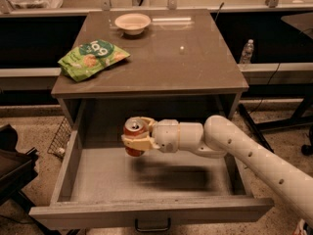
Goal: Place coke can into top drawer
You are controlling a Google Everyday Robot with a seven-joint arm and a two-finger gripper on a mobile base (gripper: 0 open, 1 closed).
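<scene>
Jaws clamped on the small red-orange aluminium coke can (134, 130), the cream gripper (136, 142) holds it upright over the rear-left floor of the open, shallow grey top drawer (146, 211), below the front edge of the brown table (161, 62); this placing step seemingly needs lowering, then release.

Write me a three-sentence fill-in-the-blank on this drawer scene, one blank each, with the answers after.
1. The gripper holds the coke can above the ____ top drawer.
2. The can is held ____, with its silver top facing up.
3. The snack bag lying on the tabletop is ____ in colour.

Missing words: open; upright; green.
</scene>
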